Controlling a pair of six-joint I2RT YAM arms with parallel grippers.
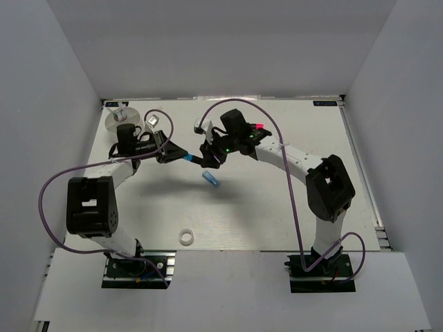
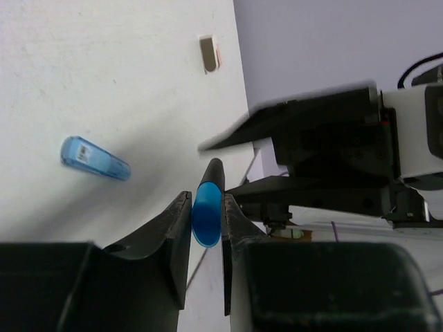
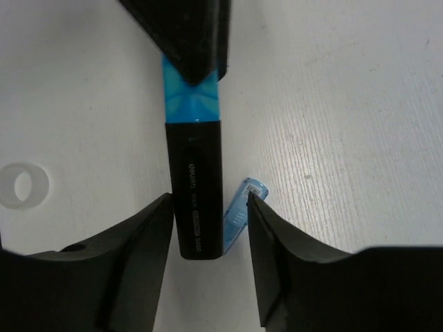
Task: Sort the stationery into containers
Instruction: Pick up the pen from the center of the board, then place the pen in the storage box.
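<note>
Blue-ended marker (image 3: 197, 187) hangs mid-handover, we judge: left pincer (image 2: 206, 200) clamped on its blue end, right pincer (image 3: 210, 200) open around its barrel, since the tub (image 1: 109, 121) sits on our left

The top view looks steeply down from high behind the near edge, far enough to hold the whole table (image 1: 263, 207). The wrist views sit very close (facing each other), sharing one blue-capped marker (image 2: 207, 207) and the blue tube (image 2: 95, 158).
</note>
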